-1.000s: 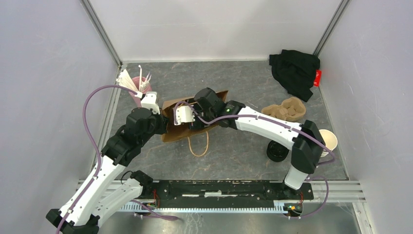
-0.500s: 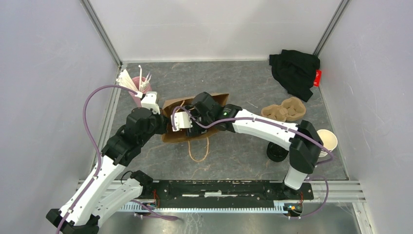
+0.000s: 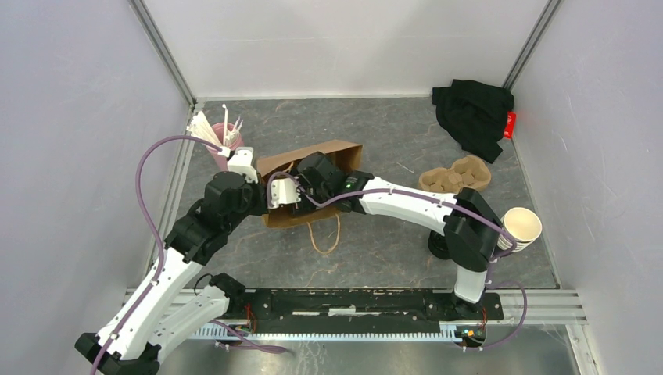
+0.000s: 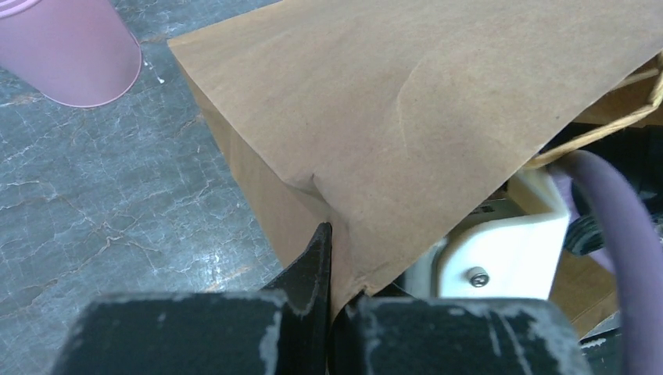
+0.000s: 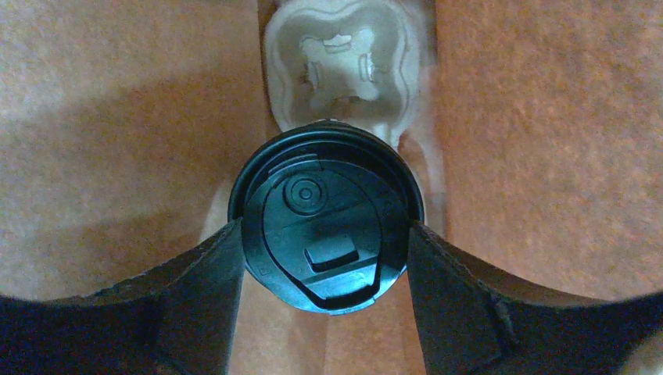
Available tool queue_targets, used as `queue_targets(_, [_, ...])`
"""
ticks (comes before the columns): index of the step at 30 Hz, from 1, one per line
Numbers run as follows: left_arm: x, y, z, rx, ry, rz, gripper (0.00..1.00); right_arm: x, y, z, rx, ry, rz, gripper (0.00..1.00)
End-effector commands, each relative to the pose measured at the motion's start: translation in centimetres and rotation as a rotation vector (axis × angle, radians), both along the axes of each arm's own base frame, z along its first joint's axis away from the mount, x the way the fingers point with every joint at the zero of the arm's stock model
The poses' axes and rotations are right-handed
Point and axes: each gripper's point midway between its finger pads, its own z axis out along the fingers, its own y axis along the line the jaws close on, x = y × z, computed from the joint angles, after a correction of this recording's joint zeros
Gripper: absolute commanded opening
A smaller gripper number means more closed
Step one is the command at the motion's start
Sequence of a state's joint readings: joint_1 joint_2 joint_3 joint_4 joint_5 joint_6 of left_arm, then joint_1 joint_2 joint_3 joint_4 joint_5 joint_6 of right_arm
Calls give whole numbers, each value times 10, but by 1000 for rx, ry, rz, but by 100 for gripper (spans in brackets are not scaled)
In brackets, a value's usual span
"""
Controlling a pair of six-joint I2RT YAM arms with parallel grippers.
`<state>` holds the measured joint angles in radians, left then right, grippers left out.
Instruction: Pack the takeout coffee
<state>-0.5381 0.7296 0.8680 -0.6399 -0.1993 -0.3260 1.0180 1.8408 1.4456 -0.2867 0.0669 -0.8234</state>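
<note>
"Brown kraft paper fills the right wrist view on both sides. So where is the takeout coffee [image 5: 326,234] now?"

"Inside the brown paper bag [image 3: 338,150], which stands upright left of the middle of the grey marbled tabletop [image 3: 375,250]. Only the cup's round black plastic dome lid shows. The right gripper [image 5: 324,238] has its two dark fingers pressed against opposite sides of it, so the cup is held."

"And what changed in the last second?"

"From above, the right wrist has slid further left, deeper through the bag's mouth, and the bag's far wall now stands higher and wider around it. Its fingers are out of sight in that view."

"Is the bag steady?"

"The left gripper [image 4: 331,251] is clamped flat on the paper at the bag's edge, creasing it there."

"What lies past the lid?"

"A pale moulded pulp cup carrier [image 5: 348,70] at the bag's closed end, just beyond the lid. I can't tell whether the cup touches it."

"Then the task?"

"Nearly there, I'd judge: the coffee is in the bag but not let go. Seating it, then parting the fingers without dragging the paper, looks like what remains."
</note>
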Motion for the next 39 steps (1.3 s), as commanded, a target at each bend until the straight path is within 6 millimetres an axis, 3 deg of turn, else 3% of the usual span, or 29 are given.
queue_targets(1, [-1, -4, 10, 17, -39, -59, 2, 3, -15, 55, 77, -58, -47, 0])
queue_targets(5, [-1, -3, 9, 18, -37, -54, 2, -3, -35, 57, 50, -67, -46, 0])
queue_targets(9, [-2, -5, 8, 13, -35, -57, 2, 12, -50, 47, 11, -81, -63, 0])
queue_targets(23, [-2, -3, 13, 23, -46, -61, 2, 43, -44, 27, -12, -119, 28, 0])
queue_targets(31, [-1, -3, 13, 27, -40, -57, 2, 38, -32, 23, 37, -79, 77, 0])
queue_targets(39, [-1, -3, 12, 28, -34, -57, 2, 37, -35, 12, 26, -66, 67, 0])
